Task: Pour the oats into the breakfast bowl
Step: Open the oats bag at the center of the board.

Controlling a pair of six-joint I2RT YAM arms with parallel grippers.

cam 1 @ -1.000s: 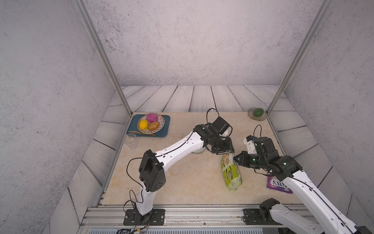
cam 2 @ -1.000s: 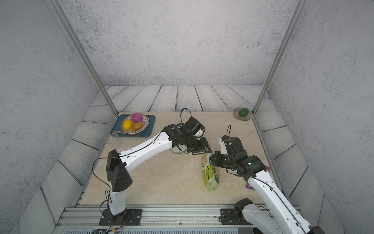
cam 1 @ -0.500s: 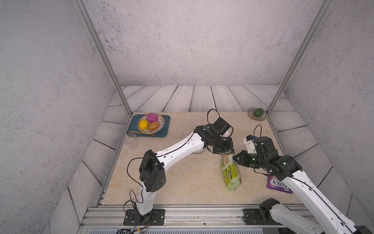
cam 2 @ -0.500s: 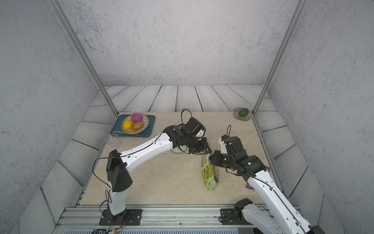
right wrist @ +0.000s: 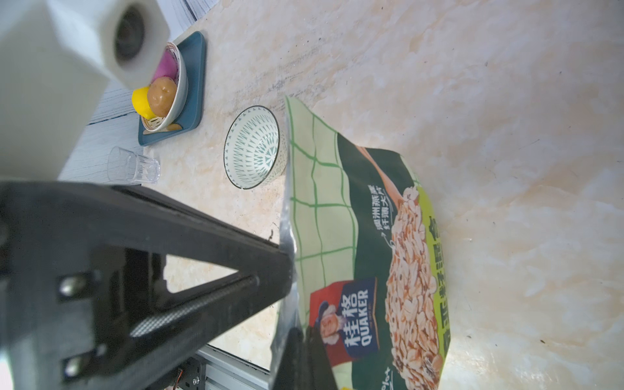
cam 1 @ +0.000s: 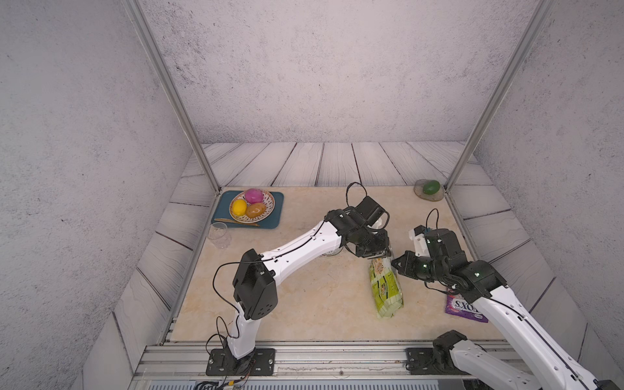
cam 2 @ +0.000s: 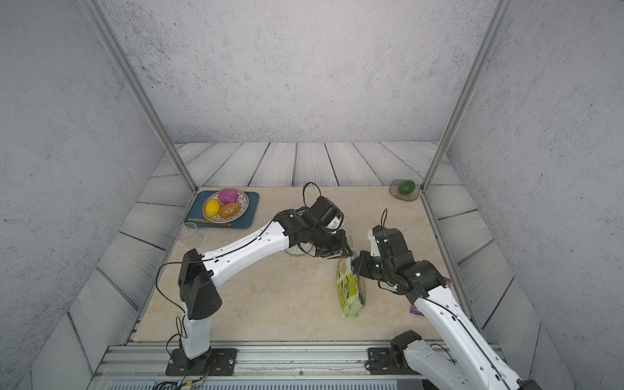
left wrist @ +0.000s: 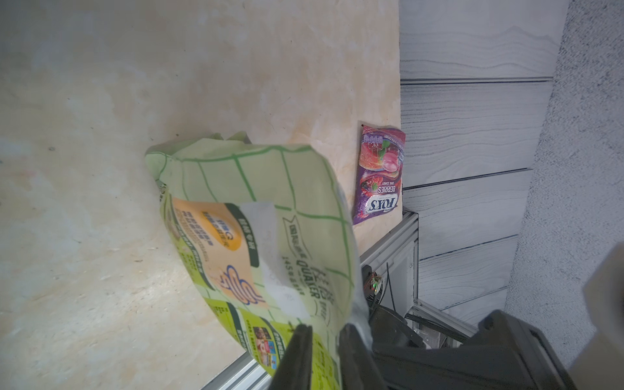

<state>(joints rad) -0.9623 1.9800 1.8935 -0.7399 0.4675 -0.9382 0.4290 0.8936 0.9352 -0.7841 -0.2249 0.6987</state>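
Left gripper [cam 1: 381, 256], right gripper [cam 1: 394, 264] held high, left closing on, right clenching top edge of tall yellow-green plastic oat bag [cam 1: 387, 290]; bag standing tilted near white line-patterned bowl [right wrist: 253, 147].

Left tool [left wrist: 326, 334] is closing on the oat bag [left wrist: 266, 216] edge with dark fingers [left wrist: 295, 354]. Bag is crumpled yellow-green with an orange label, far end on the beige tabletop [left wrist: 118, 101]. Purple FOX'S bag [left wrist: 380, 175] lies flat nearby, apart, at the tabletop edge.
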